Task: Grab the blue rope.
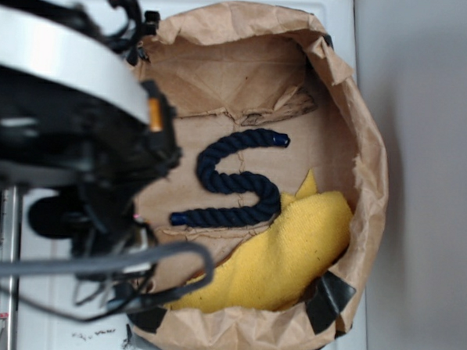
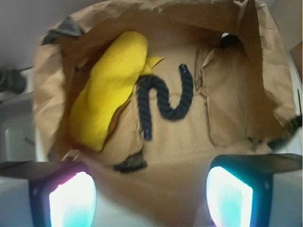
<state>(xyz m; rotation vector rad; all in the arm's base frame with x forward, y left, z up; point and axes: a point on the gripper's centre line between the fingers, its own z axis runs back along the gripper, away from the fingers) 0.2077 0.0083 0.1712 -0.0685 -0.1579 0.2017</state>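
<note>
The blue rope (image 1: pixel 233 183) lies in an S-curve on the brown paper floor of a crumpled paper bag (image 1: pixel 369 151), its lower bend touching a yellow cloth (image 1: pixel 292 256). In the wrist view the rope (image 2: pixel 143 109) sits in the middle distance, well ahead of my gripper (image 2: pixel 151 196). The gripper is open, with its two glowing fingertips (image 2: pixel 71 198) wide apart and only paper between them. It hovers near the bag's near edge, apart from the rope. In the exterior view the black and white arm (image 1: pixel 71 135) hides the fingers.
The bag's raised, wrinkled walls (image 2: pixel 47 94) ring the rope and the cloth (image 2: pixel 109 94). Black tape patches (image 1: pixel 329 298) hold the paper rim, and another patch (image 2: pixel 130 164) lies just ahead of the fingers. Grey cables (image 1: pixel 135 260) loop under the arm.
</note>
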